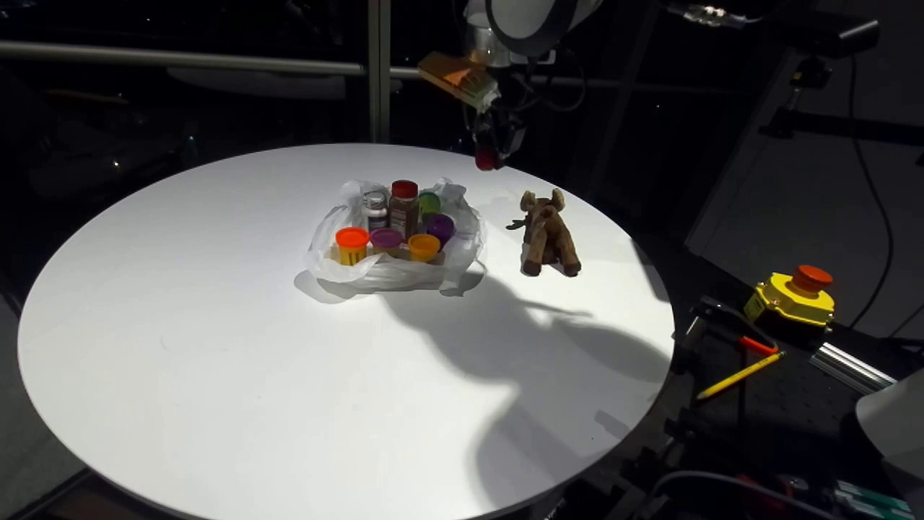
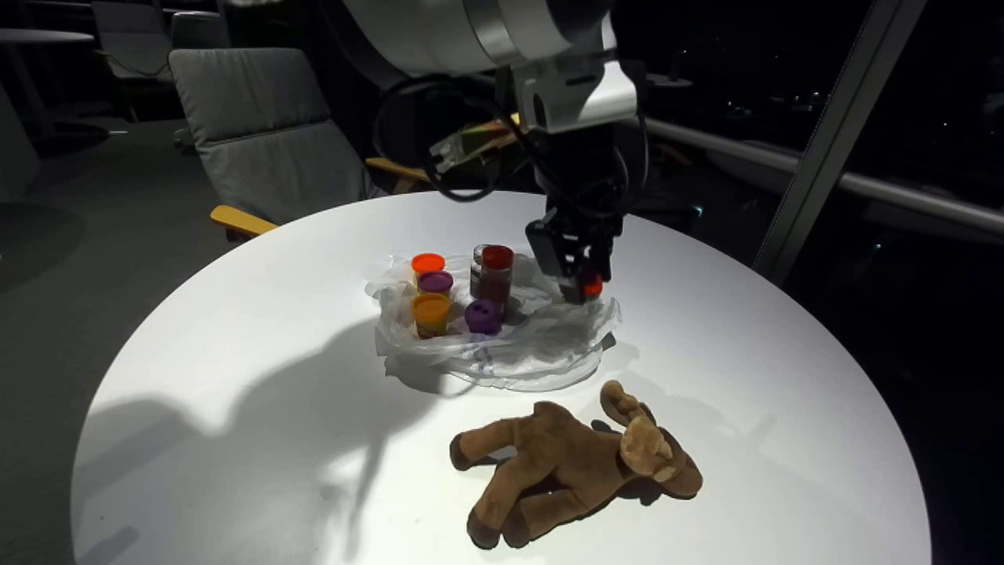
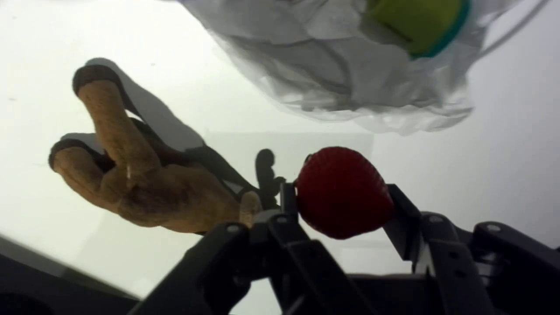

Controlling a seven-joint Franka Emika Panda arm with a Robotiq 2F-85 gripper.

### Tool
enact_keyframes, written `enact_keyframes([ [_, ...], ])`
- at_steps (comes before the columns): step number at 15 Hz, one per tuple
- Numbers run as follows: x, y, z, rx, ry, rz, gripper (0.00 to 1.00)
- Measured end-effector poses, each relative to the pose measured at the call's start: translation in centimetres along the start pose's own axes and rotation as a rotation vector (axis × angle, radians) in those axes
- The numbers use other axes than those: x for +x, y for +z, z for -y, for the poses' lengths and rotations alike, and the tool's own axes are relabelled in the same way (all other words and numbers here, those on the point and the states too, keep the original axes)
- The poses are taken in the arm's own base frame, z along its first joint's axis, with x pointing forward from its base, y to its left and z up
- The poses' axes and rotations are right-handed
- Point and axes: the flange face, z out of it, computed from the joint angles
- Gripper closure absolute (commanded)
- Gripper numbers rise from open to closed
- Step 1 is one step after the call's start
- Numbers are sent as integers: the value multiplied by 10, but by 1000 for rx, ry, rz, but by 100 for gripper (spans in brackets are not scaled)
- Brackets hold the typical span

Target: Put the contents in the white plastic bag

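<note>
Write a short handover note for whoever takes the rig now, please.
Gripper: closed on the red item, held up, not yet in the white plastic bag.
Done: red-lidded jar, white bottle, orange-lidded cup, purple-lidded cup, yellow-lidded cup, teal-lidded cup and purple piece in the open bag.
Left: the red item, then presumably the brown toy animal, lying on the table outside the bag.

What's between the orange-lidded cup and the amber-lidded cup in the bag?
A purple-lidded cup sits between the orange-lidded cup and the amber-lidded cup, as both exterior views show.
</note>
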Motion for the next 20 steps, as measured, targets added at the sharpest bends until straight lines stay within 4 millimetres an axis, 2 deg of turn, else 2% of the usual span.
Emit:
enact_keyframes([
  [2, -11, -24, 17, 51, 3, 14, 74],
  [4, -29, -32, 27, 72, -2, 31, 74],
  [6, -53, -24, 34, 76, -9, 38, 74],
  [11, -109, 14, 46, 87, 19, 28, 74],
  [15, -130, 28, 60, 131, 72, 11, 74],
  [16, -133, 29, 62, 138, 77, 8, 26],
  [17, -135, 29, 65, 144, 78, 7, 23],
  [20, -140, 28, 69, 166, 59, 1, 1],
])
